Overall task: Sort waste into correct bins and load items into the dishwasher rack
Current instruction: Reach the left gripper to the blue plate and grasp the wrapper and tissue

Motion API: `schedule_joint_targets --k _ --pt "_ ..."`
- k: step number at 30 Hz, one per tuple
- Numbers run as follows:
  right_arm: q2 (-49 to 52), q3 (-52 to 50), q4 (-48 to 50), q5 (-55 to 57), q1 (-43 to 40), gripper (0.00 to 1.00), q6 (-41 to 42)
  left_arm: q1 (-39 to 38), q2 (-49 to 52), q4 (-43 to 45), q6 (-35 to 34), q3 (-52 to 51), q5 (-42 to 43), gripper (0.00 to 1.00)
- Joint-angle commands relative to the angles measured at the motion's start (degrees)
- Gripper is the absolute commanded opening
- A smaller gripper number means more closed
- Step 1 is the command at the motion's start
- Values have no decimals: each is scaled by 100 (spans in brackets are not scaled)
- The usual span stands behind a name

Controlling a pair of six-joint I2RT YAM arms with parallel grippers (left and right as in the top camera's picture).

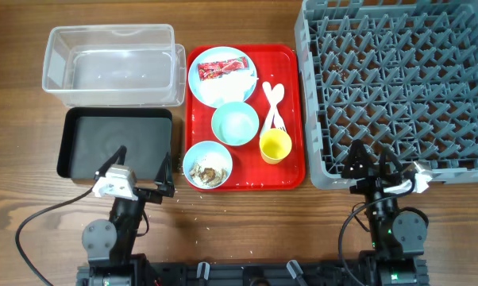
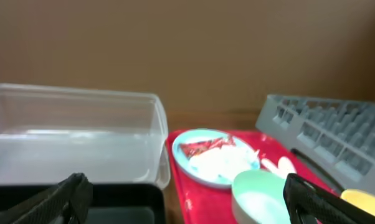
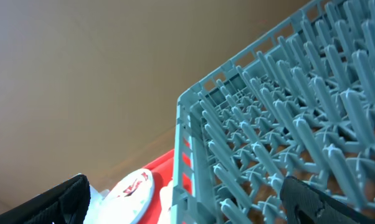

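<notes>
On the red tray (image 1: 291, 119), a light blue plate (image 1: 199, 83) holds a red snack wrapper (image 1: 221, 70) and a white napkin (image 1: 229, 86). A pale green bowl (image 1: 235, 124) sits mid-tray, and a light blue bowl (image 1: 193, 155) holds food scraps (image 1: 206, 171). A yellow cup (image 1: 275, 146) stands beside the white fork and spoon (image 1: 272, 102). The clear box (image 1: 112, 65) and black tray (image 1: 116, 141) lie left. The grey rack (image 1: 398, 83) is at right. My left gripper (image 1: 141, 169) is open over the black tray's near edge. My right gripper (image 1: 370, 161) is open at the rack's near edge.
The left wrist view shows the clear box (image 2: 69, 134), plate (image 2: 215, 158), green bowl (image 2: 259, 199) and rack (image 2: 324, 134). The right wrist view shows the rack's corner (image 3: 194, 149) and the plate (image 3: 128, 193). Bare wood lies along the table's front.
</notes>
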Motion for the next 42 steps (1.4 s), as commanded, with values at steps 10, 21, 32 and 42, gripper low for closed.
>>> schedule_joint_targets --k 10,21,32,42 --pt "2675 3936 -1797 -647 22 100 -2249 -28 3646 -1609 -28 4076 256 100" --pt "5947 6279 -4256 -1327 22 100 -2527 -1753 10472 -3694 439 9092 -680 100" --pt "6148 6279 -4693 -1325 22 100 -2542 -2323 12469 -2697 2345 9092 -463 100" --pt "6148 6279 -4769 -1322 22 100 -2540 -2302 13079 -2271 2343 9090 -459 59"
